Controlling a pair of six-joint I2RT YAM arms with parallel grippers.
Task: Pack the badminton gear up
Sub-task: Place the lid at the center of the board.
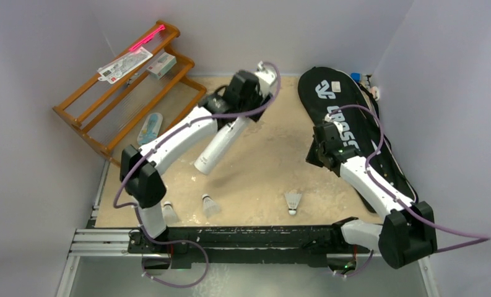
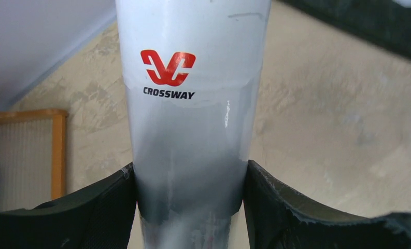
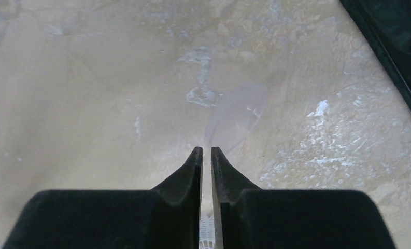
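My left gripper [image 2: 191, 197] is shut on the long white-silver tube [image 2: 193, 104], which bears a red CROSSWAY logo. From above, the tube [image 1: 221, 145] hangs tilted over the sandy table [image 1: 261, 161], its lower end near the surface. Three white shuttlecocks [image 1: 293, 202] [image 1: 210, 204] [image 1: 169, 212] lie near the front edge. A black racket bag [image 1: 354, 136] with white lettering lies at the right. My right gripper [image 1: 320, 154] hovers at the bag's left edge, its fingers all but shut with nothing between them. Through their thin slit, a shuttlecock [image 3: 207, 231] shows on the table below.
An orange wooden rack [image 1: 128, 86] leans in the back left corner with a small white carton [image 1: 161, 65] and a pink-edged card [image 1: 125, 65] on it. White walls close in left, back and right. The black rail [image 1: 243, 238] runs along the front.
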